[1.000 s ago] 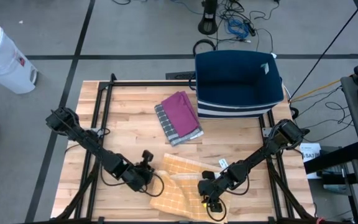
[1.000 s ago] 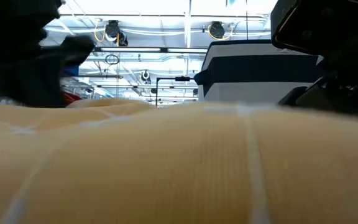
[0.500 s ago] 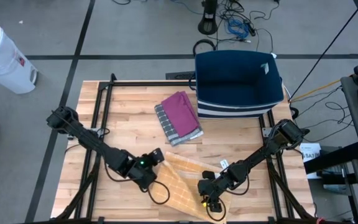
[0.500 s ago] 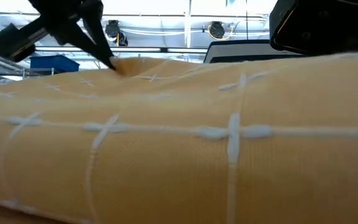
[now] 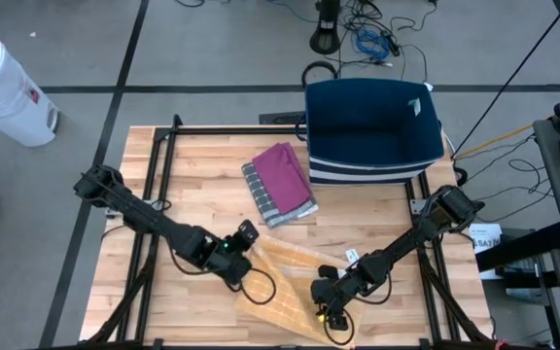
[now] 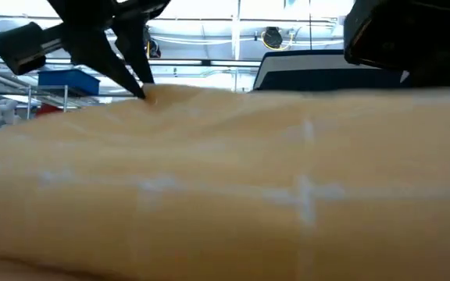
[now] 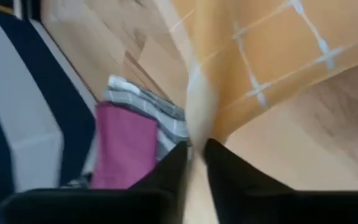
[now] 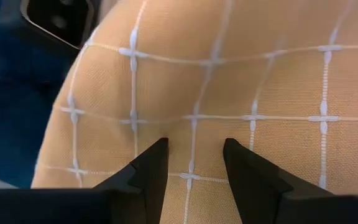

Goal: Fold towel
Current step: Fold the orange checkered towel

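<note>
The left gripper [image 5: 244,236] has its two fingers [image 7: 176,165] nearly together, pinching a thin edge of the yellow towel [image 5: 295,282] between them; the cloth runs up from the narrow gap and fans out beyond it. In the low view the same gripper [image 6: 139,82] shows its tips at the crest of a raised ridge of cloth. The right gripper [image 5: 331,309] sits at the towel's near right part, its fingers [image 8: 151,168] standing apart with checked cloth bulging across the gap; whether they actually clamp that cloth cannot be told from here.

The towel lies at the near middle of the table [image 5: 202,165], partly doubled over, with its left side lifted toward the folded purple-and-grey cloth [image 5: 280,183] just beyond it. The blue basket [image 5: 372,126] stands farther off than that cloth, at the table's far edge, well apart from the towel.

The main risk, as I judge it, is the left grip: it holds only a slim edge, so the cloth may slip free and drop mid-fold into a crooked heap. If the right gripper does not pin its side, the whole towel may slide along the wood instead of folding. Carried too far, the lifted edge could also land on the purple-and-grey cloth.
</note>
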You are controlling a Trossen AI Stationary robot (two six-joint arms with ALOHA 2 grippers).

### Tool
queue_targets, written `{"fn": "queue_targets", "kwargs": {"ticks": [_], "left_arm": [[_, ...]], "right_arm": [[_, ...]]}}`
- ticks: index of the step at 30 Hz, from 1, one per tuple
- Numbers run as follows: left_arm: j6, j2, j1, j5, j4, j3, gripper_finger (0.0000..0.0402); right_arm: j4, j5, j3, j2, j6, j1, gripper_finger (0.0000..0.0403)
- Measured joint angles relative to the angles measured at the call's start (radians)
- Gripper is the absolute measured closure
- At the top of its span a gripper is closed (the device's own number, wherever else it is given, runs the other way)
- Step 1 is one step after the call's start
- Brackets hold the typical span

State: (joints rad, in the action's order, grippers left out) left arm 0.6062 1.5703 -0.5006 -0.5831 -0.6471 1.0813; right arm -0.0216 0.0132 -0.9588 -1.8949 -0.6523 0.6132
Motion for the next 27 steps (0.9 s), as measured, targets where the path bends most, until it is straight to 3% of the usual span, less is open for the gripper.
{"fn": "queue_targets", "kwargs": {"ticks": [11,13,17,19,23,27], "left_arm": [[-0.280,0.000,0.030,0.008,-0.015,0.000,0.0199],[-0.349,0.000,0.030,0.081,-0.023,0.000,0.0187],[-0.442,0.000,0.023,0.387,0.075,-0.035,0.0180],[-0.457,0.000,0.006,0.492,0.161,-0.082,0.0180],[-0.487,0.000,-0.034,0.587,0.354,-0.193,0.0180],[-0.526,0.000,-0.050,0.592,0.537,-0.286,0.0180]], "right_arm": [[0.275,-0.165,0.003,0.183,-0.058,0.013,0.0251],[0.334,-0.202,0.002,0.214,-0.080,0.020,0.0250],[0.505,-0.293,0.002,0.252,-0.152,0.024,0.0250],[0.554,-0.299,0.002,0.268,-0.190,0.023,0.0248],[0.607,-0.258,0.013,0.267,-0.246,0.009,0.0229],[0.599,-0.219,0.052,0.267,-0.278,-0.007,0.0204]]}}
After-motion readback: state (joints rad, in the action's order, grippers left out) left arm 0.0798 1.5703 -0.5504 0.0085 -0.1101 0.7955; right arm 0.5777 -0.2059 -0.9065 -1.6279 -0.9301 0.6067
